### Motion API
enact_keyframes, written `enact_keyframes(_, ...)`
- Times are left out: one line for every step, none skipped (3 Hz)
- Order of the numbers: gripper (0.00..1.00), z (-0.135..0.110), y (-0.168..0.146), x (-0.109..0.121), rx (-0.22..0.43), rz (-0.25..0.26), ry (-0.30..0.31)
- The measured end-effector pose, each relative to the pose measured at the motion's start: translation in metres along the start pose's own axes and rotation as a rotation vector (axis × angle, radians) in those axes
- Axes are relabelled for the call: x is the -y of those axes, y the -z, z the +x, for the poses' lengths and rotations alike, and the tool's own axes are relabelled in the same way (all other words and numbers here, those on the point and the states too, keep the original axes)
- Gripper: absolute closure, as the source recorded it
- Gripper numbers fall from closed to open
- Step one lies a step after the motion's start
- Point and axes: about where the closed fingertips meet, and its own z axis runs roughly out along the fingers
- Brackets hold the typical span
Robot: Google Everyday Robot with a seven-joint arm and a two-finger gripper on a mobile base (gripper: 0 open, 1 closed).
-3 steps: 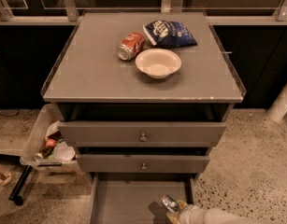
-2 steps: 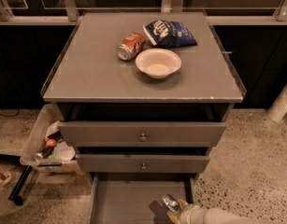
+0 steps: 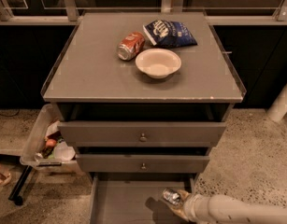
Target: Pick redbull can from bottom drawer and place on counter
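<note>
The redbull can (image 3: pixel 171 197) is a small silvery can at the right side of the open bottom drawer (image 3: pixel 129 202), the lowest grey tray of the cabinet. My gripper (image 3: pixel 178 203) reaches in from the lower right on a white arm and sits right at the can, closed around it. The counter (image 3: pixel 91 69) is the flat grey cabinet top above, well above the gripper.
On the counter lie a red-orange soda can (image 3: pixel 131 45), a white bowl (image 3: pixel 158 62) and a blue chip bag (image 3: pixel 170 33). Two knobbed drawers (image 3: pixel 142 133) stand slightly open above the bottom one. A clear bin of trash (image 3: pixel 47 141) sits left of the cabinet.
</note>
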Motion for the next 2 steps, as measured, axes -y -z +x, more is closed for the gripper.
enact_keyframes(1.0,-0.044,0.07,0.028,0.008,0.008,0.203)
enact_keyframes(1.0,-0.088,0.15,0.054,-0.023,0.017,0.36)
